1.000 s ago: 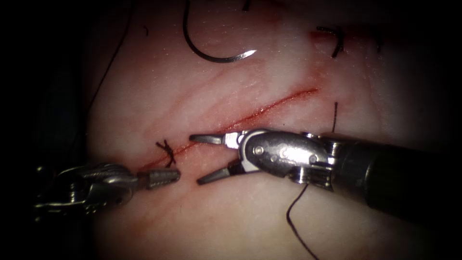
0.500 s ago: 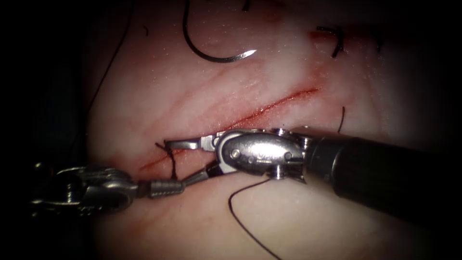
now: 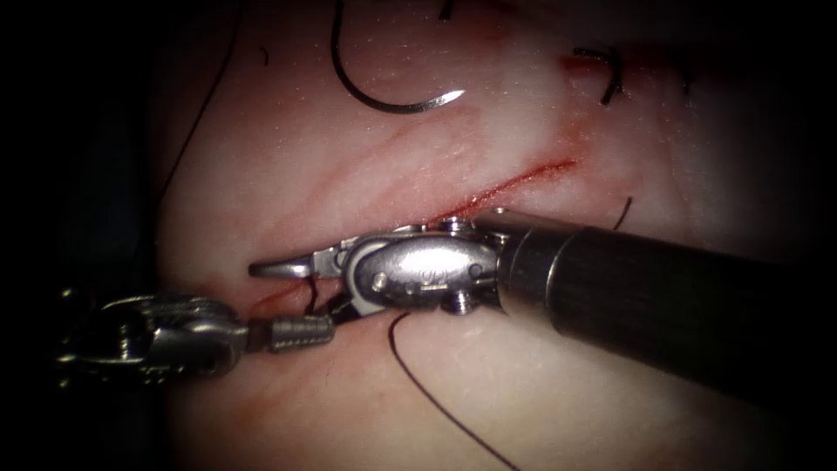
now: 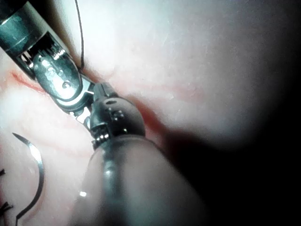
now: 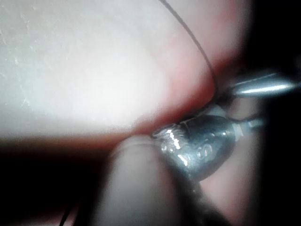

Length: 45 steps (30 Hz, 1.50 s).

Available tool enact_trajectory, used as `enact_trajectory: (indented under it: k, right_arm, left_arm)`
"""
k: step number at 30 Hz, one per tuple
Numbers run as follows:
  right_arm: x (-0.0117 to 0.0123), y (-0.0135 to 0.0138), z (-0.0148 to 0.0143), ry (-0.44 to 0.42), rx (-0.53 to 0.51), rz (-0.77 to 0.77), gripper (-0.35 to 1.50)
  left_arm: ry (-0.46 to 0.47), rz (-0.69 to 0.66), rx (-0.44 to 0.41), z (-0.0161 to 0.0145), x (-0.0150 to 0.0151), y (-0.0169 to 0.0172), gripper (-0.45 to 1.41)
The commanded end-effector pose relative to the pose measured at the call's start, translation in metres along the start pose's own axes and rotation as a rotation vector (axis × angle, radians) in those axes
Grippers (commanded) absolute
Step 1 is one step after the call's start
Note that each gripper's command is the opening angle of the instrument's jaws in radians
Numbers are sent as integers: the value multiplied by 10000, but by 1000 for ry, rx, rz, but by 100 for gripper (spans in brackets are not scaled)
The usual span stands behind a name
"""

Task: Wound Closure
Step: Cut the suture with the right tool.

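- Right hand (image 3: 292, 288) spread apart, straddling the stitch's thread (image 3: 436, 397) at the cut (image 3: 514, 181), grasping nothing.
- Left hand (image 3: 301, 331) clenched beside it (on thread or not, I cannot tell).
- Needle (image 3: 384, 103) lies loose on the tissue (image 3: 288, 157), above the cut.

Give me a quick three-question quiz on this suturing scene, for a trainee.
1. True or false: the right pincer holds the needle.
2. Which pincer is open? A) left B) right
3. Fill in: the left pincer is shut on the ____.
Key: 1 false, the needle lies free on the tissue, not in it; 2 B, and it holds nothing; 3 thread, near the left end of the cut.
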Motion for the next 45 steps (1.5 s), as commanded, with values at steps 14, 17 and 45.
enact_trajectory:
  k: [14,17,45]
  right_arm:
    - [2,-15,24,-39,42,-14,113]
    - [1,-18,26,-42,46,-18,113]
    - [14,-41,20,-61,209,-10,-35]
  left_arm:
    - [-6,-11,5,3,2,0,-35]
    - [-6,-11,5,3,3,0,-35]
    - [-1,-19,-1,-8,19,1,-35]
